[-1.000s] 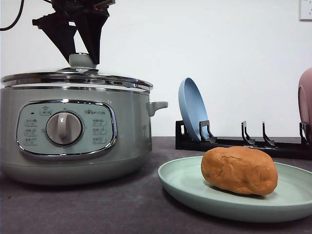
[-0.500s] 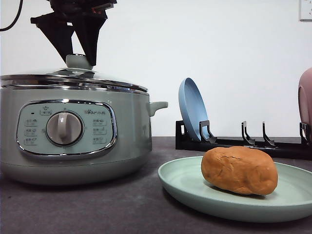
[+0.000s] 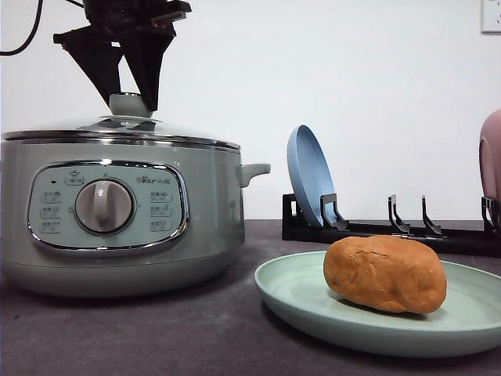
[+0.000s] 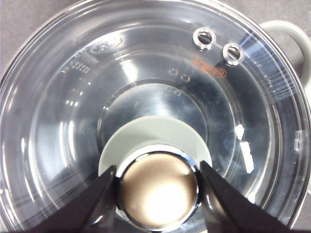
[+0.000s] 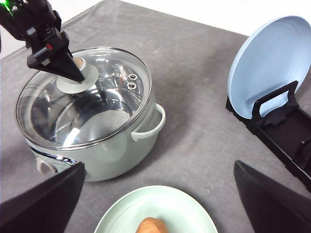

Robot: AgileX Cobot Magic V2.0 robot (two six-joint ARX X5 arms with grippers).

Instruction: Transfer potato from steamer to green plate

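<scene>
The potato [image 3: 385, 273], judged firm, light and best gripped across its middle, is seen resting on the green plate [image 3: 297, 301] near the table's front edge, while behind, the steamer [image 3: 117, 211] lid knob [image 4: 158, 188] is flanked by the left gripper [image 4: 158, 191], pinch uncertain, and the right gripper [image 5: 155, 204] is spread.

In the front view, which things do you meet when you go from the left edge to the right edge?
Large round sage-green steamer with its glass lid, the left claw above at the lid knob → upright blue plate in the black rack → orange-brown potato on the wide pale green plate → pink plate at the edge.
</scene>
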